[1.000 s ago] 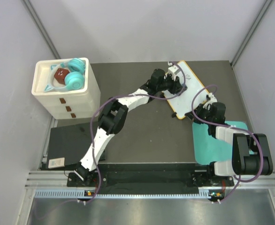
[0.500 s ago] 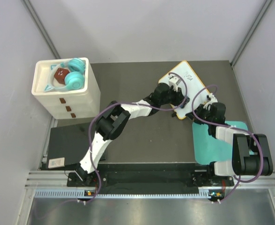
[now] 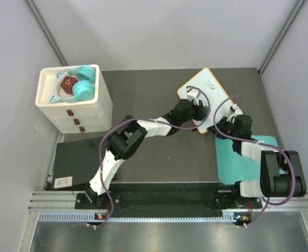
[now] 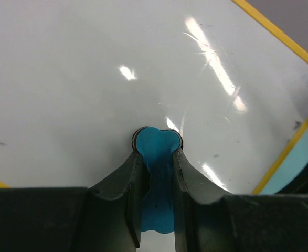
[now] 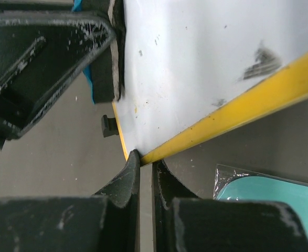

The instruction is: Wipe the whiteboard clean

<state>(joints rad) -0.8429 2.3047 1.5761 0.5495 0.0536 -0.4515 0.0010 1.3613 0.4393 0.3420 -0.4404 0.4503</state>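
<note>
1. The whiteboard (image 3: 200, 83) had a white face, a thin yellow frame and a small dark scribble (image 3: 211, 85).
2. In the right wrist view, a dark grey smudge (image 5: 258, 60) marked the white face near the yellow frame.
3. The pad (image 4: 155, 140) in the left end effector (image 4: 157, 155) was bright blue, and the fingers (image 4: 123, 178) were black.
4. The mat (image 3: 237, 163) was plain teal.
5. The bench (image 3: 154, 157) was plain dark grey.
6. The drawer unit (image 3: 88, 113) was white with brown handles (image 3: 76, 121). Its top tray held teal items (image 3: 83, 89) and one reddish-brown item (image 3: 67, 83).
7. The left arm (image 3: 148, 126) and right arm (image 3: 251, 149) were white and black, with purple cables (image 3: 112, 131).
</note>
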